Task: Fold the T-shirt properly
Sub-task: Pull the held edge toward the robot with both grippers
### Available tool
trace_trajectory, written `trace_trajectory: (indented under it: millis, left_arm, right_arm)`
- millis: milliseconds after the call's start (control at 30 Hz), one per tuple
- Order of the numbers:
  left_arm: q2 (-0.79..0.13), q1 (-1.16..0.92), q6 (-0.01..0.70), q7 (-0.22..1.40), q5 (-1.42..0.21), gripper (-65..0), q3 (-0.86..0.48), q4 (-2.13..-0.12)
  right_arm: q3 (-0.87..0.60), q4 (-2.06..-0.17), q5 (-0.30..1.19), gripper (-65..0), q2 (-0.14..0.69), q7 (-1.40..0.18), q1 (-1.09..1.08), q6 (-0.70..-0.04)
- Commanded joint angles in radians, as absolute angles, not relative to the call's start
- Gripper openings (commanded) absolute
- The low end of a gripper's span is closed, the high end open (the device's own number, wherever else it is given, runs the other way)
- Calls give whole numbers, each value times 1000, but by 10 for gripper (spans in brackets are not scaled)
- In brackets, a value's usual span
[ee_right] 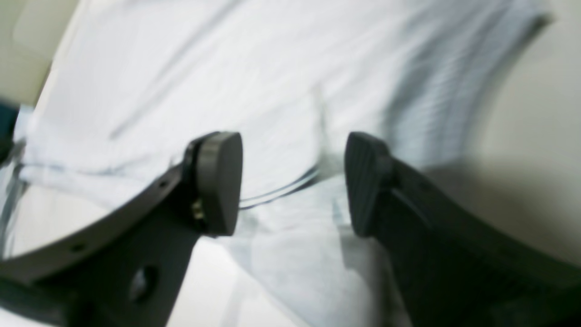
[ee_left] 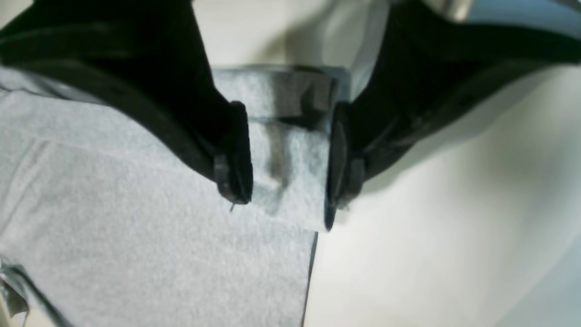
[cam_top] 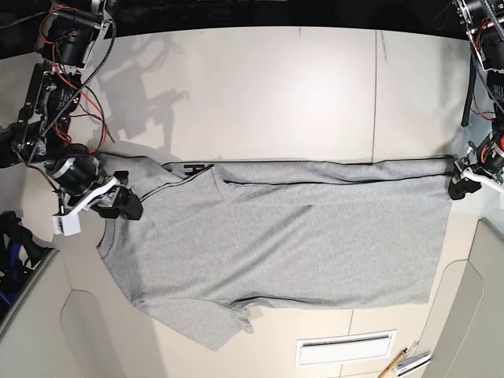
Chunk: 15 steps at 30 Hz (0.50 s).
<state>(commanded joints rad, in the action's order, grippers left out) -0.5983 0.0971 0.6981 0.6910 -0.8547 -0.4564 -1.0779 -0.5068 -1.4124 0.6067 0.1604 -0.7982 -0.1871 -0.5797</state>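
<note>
heather-grey cotton t-shirt (cam_top: 283, 244) flat on pale table (cam_top: 260, 87), far edge turned over – early stage; most folding left. my black left gripper (ee_left: 290, 154) and black right gripper (ee_right: 292, 184): fingers apart, over cloth.

Across the desk (cam_top: 307, 87), the T-shirt (cam_top: 291, 236) is lying crosswise. In the base view, the right gripper (ee_right: 292, 181) is sitting over its upper left part, the left gripper (ee_left: 289, 156) at its upper right corner. Below the shirt, toward the desk's lower right, a rectangular panel (cam_top: 345, 350) is lying left of a pencil (cam_top: 398, 362).
</note>
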Motion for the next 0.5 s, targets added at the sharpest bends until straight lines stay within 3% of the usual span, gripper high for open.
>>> trace_trajectory:
  millis: [167,300,400,500]
  left_arm:
    - [-604,96,698,810,-959,-340,-597,-1078]
    - [-602,81,698,863,-1013,-193,-607,-1078]
    - [-595,65,698,864,-994,-190,-607,-1077]
    - [-581,36,698,841,-956,-190,-607,-1077]
  right_arm:
    - [-634,-1423,655,-296,181,-859,-158,-579]
    - [-641,-1423,655,-291,209,-820,-86,-564]
    - [-641,-1419,655,-198,216,-801,-39,-564]
    - [-641,-1407,654,-196,215,-782,-18,-565]
